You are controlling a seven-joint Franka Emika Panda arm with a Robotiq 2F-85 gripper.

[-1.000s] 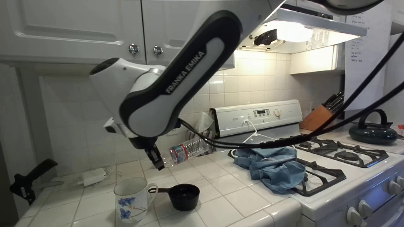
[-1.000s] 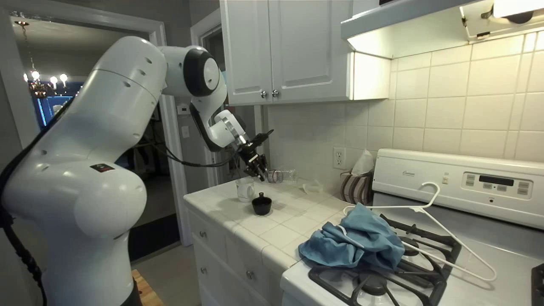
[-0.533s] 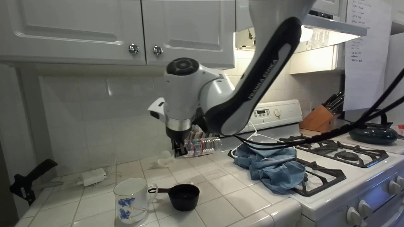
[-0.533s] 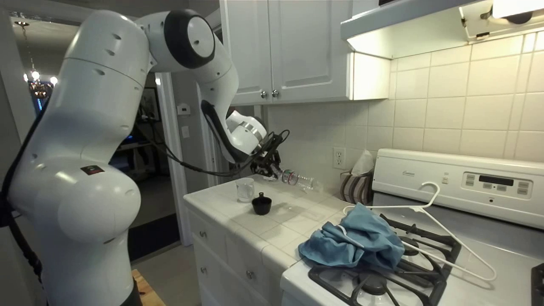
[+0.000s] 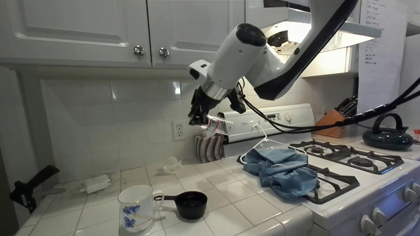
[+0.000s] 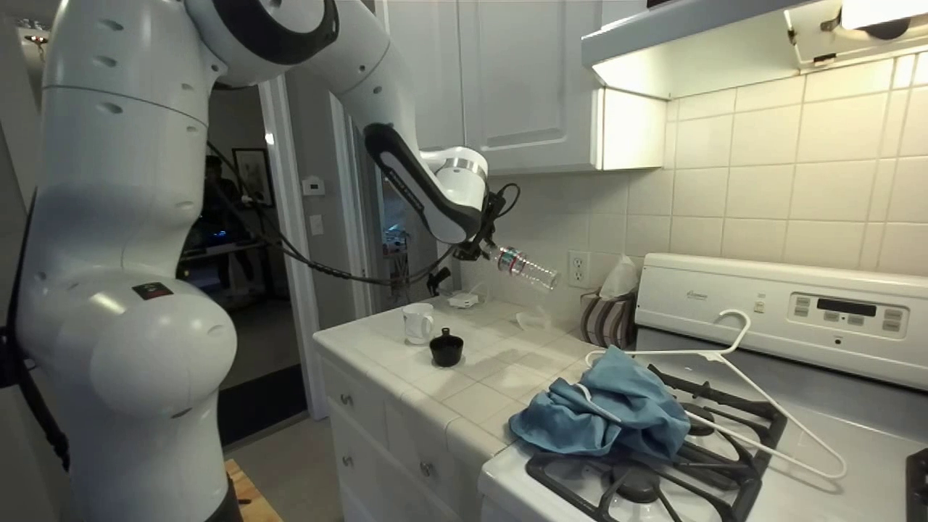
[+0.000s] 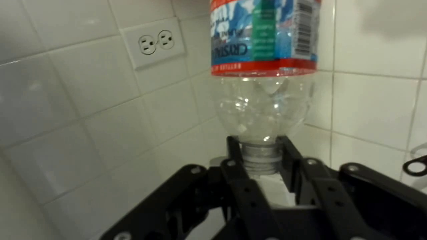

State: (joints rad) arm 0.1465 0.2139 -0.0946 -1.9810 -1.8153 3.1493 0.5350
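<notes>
Bottle seems light, crushable and best held by the neck your jaws grip, at the wrist view's six o'clock

"What sort of place are you looking at?"
"A kitchen. From my end I see a stove with a lit hood above it, and a kettle and a knife block beyond the burners."
"What else says so?"
"I have a tiled counter with a mug and a measuring cup, under white cabinets."
"A home, then?"
"It looks so: through a doorway I spot a framed picture."
</notes>
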